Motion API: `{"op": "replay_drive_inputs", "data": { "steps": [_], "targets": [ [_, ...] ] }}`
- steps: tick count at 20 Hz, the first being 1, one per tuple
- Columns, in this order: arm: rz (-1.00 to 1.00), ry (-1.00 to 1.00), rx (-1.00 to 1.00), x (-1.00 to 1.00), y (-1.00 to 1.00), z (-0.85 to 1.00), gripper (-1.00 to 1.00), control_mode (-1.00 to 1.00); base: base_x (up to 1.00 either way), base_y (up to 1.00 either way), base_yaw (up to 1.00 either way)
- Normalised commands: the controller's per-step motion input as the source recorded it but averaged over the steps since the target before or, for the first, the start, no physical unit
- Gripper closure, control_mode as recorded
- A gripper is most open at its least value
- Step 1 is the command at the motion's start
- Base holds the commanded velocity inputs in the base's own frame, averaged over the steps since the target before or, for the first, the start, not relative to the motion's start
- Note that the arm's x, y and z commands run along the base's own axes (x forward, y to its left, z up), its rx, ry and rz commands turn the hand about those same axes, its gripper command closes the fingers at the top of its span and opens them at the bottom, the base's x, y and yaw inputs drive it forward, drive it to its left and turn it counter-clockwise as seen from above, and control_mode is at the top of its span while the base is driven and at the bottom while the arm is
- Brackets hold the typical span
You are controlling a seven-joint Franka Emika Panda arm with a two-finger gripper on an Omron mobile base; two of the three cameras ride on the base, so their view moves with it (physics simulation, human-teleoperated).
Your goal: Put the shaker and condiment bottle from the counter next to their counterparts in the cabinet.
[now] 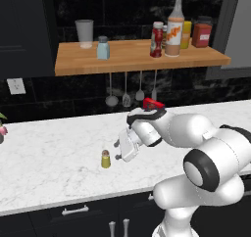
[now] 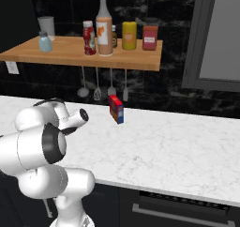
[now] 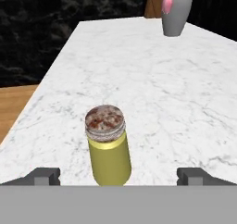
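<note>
The yellow-green shaker [image 1: 105,159] [image 3: 108,146] stands upright on the white marble counter [image 1: 49,157]. My gripper [image 1: 117,151] [image 3: 118,177] is open and low over the counter, just to the shaker's right. In the hand view the shaker sits centred a little ahead of the two fingertips [image 3: 44,176], untouched. The red condiment bottle [image 1: 157,39] [image 2: 88,37] stands on the wooden cabinet shelf [image 1: 88,62], right beside the tall orange-labelled bottle [image 1: 174,28] [image 2: 104,26]. The pale blue shaker [image 1: 103,48] [image 2: 45,41] stands further left on that shelf.
A glass [image 1: 84,33], a yellow jar [image 2: 129,35] and a red jar [image 2: 150,37] share the shelf. Utensils [image 1: 125,91] hang below it. A red and blue box [image 2: 116,109] stands on the counter behind the arm. A grey vase [image 3: 176,12] is at the counter's far left.
</note>
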Motion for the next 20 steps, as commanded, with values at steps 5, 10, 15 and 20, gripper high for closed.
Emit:
{"op": "replay_drive_inputs", "data": {
  "steps": [5, 10, 15, 20],
  "targets": [
    [0.00, 0.01, 0.00, 0.00, 0.07, -0.02, -1.00, -1.00, 0.00, 0.00, 0.00],
    [0.00, 0.07, 0.00, -0.01, 0.03, -0.14, -1.00, -1.00, 0.00, 0.00, 0.00],
    [0.00, 0.08, 0.00, -0.05, 0.07, -0.12, -1.00, -1.00, 0.00, 0.00, 0.00],
    [0.03, 0.01, 0.00, -0.05, 0.08, -0.11, -1.00, -1.00, 0.00, 0.00, 0.00]
  ]
}}
